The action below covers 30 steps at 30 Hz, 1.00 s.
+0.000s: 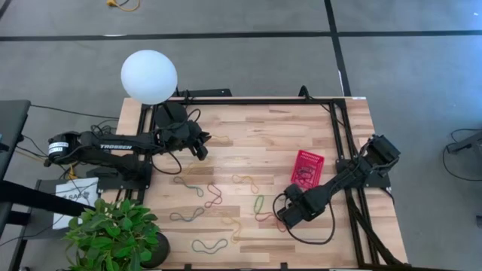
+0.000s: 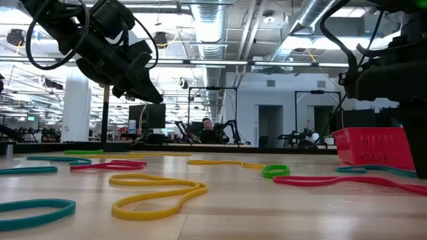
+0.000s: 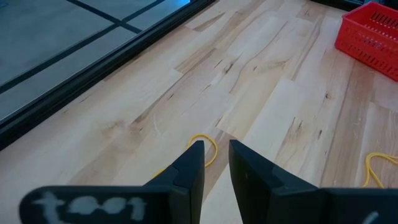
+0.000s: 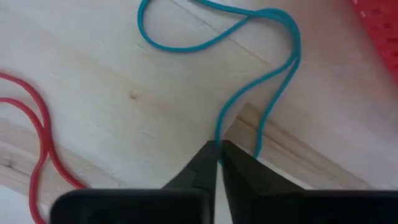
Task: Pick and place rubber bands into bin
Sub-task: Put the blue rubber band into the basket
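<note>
Several rubber bands, yellow, red, green and teal, lie flat on the wooden table (image 1: 248,124), for instance a green one (image 1: 209,245) and a yellow one (image 2: 157,195). The red bin (image 1: 307,167) stands right of centre on its base. My right gripper (image 4: 219,149) is low over the table near the bin's near side, shut on a teal rubber band (image 4: 249,68). My left gripper (image 3: 216,155) hangs raised over the table's far left part (image 1: 202,147), open by a narrow gap, with a yellow band (image 3: 208,144) on the wood below it. My right gripper pinches one strand of the teal rubber band (image 4: 219,134) between its two fingertips, coming from above and pointing down. The band's second strand (image 4: 260,140) runs beside one finger. The rest of the loop lies slack on the table.
A white globe lamp (image 1: 149,75) stands at the far left corner and a potted plant (image 1: 113,233) at the near left corner. Black cables (image 1: 348,143) run along the right edge. A red band (image 4: 43,130) lies next to the teal one. A person (image 2: 207,128) sits far behind the table.
</note>
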Each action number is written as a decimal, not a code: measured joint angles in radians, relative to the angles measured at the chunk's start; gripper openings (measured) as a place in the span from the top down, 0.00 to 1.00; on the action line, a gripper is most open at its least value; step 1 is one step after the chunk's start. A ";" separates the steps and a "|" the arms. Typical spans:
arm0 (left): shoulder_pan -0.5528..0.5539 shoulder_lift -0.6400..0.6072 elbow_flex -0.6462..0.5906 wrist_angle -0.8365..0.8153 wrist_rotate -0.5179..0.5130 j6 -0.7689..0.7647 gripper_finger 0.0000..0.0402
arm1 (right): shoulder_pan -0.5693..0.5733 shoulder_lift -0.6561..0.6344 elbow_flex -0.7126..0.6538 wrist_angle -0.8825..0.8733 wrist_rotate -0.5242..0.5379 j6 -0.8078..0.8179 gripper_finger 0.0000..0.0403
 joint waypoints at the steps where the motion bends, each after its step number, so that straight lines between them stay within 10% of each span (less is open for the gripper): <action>1: 0.000 0.000 0.000 0.000 0.000 0.000 0.84 | 0.000 0.000 -0.001 0.003 0.011 -0.001 0.98; 10: 0.000 0.000 0.000 0.001 0.000 0.000 0.84 | -0.002 -0.052 0.141 -0.039 0.244 -0.143 0.99; 20: 0.000 0.000 0.000 0.001 0.000 0.001 0.84 | 0.000 -0.150 0.350 -0.499 0.625 -0.226 1.00; 30: 0.000 0.000 0.000 0.000 0.000 0.005 0.84 | -0.019 -0.173 0.314 -0.760 0.563 -0.036 1.00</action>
